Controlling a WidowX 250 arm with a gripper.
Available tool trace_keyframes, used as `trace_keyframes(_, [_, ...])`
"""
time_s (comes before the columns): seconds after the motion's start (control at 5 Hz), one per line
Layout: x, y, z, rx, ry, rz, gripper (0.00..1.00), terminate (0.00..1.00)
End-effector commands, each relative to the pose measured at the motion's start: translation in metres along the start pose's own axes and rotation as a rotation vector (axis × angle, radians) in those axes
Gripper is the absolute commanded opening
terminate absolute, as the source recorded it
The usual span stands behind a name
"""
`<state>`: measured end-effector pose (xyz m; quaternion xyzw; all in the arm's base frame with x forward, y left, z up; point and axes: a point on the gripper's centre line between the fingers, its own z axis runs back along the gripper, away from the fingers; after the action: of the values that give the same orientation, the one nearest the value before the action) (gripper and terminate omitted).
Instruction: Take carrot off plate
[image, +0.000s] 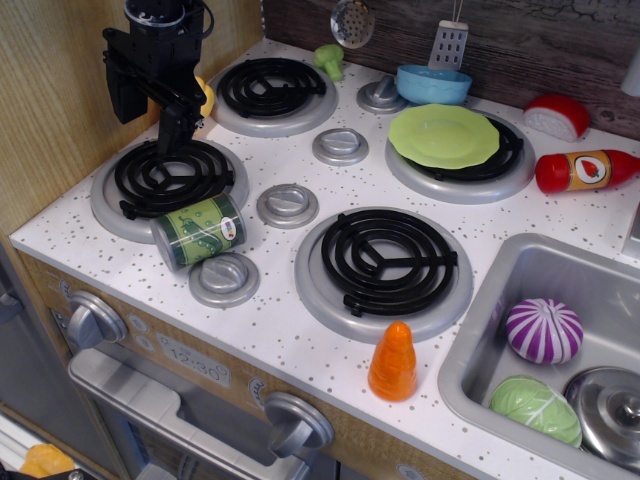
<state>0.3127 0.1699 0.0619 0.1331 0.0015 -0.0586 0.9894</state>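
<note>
Orange carrot (392, 361) upright at counter's front edge, plate (444, 135) well apart

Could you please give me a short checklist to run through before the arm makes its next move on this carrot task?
1. Carrot off the plate: ok, it stands upright on the counter near the front edge, by the sink.
2. Plate bare: ok, nothing lies on it.
3. Gripper clear of the carrot: ok, it hangs over the left burner, far away.
4. Jaws empty: ok, they are open with nothing between them.
5. Carrot stable: ok, though close to the counter edge.
6. Nearby obstacles: ok, the can lies apart from the gripper.
</note>
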Motion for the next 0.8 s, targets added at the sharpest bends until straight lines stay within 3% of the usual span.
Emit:
trace_keyframes(0.0, [0.0,0.0,0.0,0.0,0.0,0.0,1.0,0.0])
trace_keyframes(0.2, [-0.002,-0.012,0.05,0.021,0.04,0.026,1.0,0.0])
trace_keyframes(0.4, [-0.015,-0.038,0.107,-0.003,0.115,0.09,1.0,0.0])
trace_keyframes(0.6, [-0.037,-0.086,0.13,-0.019,0.123,0.193,1.0,0.0])
